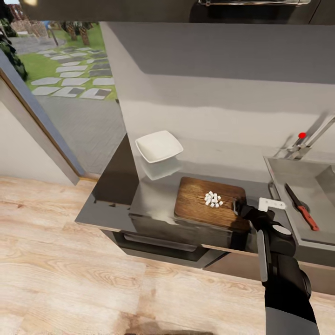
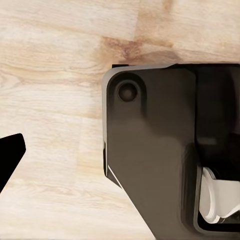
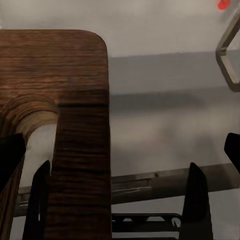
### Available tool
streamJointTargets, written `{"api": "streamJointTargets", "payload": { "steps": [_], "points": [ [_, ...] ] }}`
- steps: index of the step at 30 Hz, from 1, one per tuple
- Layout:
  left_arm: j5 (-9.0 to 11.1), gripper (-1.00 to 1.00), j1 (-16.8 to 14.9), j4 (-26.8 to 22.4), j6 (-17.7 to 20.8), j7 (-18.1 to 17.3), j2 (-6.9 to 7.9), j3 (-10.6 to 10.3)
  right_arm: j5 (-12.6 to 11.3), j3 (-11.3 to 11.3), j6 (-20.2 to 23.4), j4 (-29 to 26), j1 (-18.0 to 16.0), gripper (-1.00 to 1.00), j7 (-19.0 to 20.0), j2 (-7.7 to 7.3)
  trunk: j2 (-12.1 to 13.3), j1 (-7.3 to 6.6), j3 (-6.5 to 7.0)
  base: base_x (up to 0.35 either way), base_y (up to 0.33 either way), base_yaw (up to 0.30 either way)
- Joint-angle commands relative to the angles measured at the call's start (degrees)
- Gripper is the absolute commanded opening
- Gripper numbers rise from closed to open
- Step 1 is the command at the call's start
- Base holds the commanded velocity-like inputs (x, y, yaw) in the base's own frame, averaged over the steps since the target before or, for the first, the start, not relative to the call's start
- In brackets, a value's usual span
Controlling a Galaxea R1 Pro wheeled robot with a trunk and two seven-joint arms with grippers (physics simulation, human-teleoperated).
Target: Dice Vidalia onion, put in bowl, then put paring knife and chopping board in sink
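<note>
The brown chopping board (image 1: pixel 195 204) lies on the grey countertop (image 1: pixel 151 197) with a small heap of white diced onion (image 1: pixel 213 199) on it. Behind and to its left rests the white bowl (image 1: pixel 159 145), with nothing in it. In the basin of the sink (image 1: pixel 298 179) lies the red-handled paring knife (image 1: pixel 302 207). My right gripper (image 1: pixel 239 207) is open at the board's slotted short end. In the right wrist view, the right gripper (image 3: pixel 120 165) straddles the end strip of the board (image 3: pixel 82 150), one finger (image 3: pixel 40 200) in the slot. A dark part of the left gripper (image 2: pixel 10 155) hangs over the floor.
The tap (image 1: pixel 304 139) with its red knob (image 1: pixel 302 135) stands behind the sink. Grey wall rises directly behind the counter. A glass door (image 1: pixel 56 79) and pale wood floor (image 1: pixel 70 270) lie to the left. My own dark base (image 2: pixel 150 150) is below the left wrist.
</note>
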Motion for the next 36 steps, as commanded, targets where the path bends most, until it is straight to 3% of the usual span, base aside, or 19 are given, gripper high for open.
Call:
{"api": "streamJointTargets", "payload": {
  "steps": [1,17,33,34,36],
  "points": [
    [0.4,1.0,0.0,0.0,-0.1,0.0,0.06,-0.1,0.4,-0.1,0.3,-0.1,0.0,1.0,0.2,0.05,-0.1,0.03,-0.14,0.0,0.0,0.066],
    [0.4,1.0,0.0,0.0,-0.1,0.0,0.06,-0.1,0.4,-0.1,0.3,-0.1,0.0,1.0,0.2,0.05,-0.1,0.03,-1.12,0.0,-0.03,0.066],
    [0.4,1.0,0.0,0.3,-0.1,0.0,0.06,-0.1,0.4,-0.2,0.3,-0.1,0.0,1.0,0.2,-0.36,-0.1,0.03,-1.19,0.0,-0.003,0.005],
    [0.4,1.0,0.0,0.3,-0.1,0.0,0.06,-0.1,0.5,-0.2,0.3,-0.1,0.0,-1.0,0.2,-0.33,-0.1,0.03,-1.19,0.0,0.0,0.0],
    [0.4,1.0,0.0,0.3,-0.1,0.0,0.06,-0.1,0.5,-0.2,0.3,-0.1,0.0,-1.0,0.2,-0.31,-0.1,0.03,-1.19,0.0,0.0,0.0]
  ]
}}
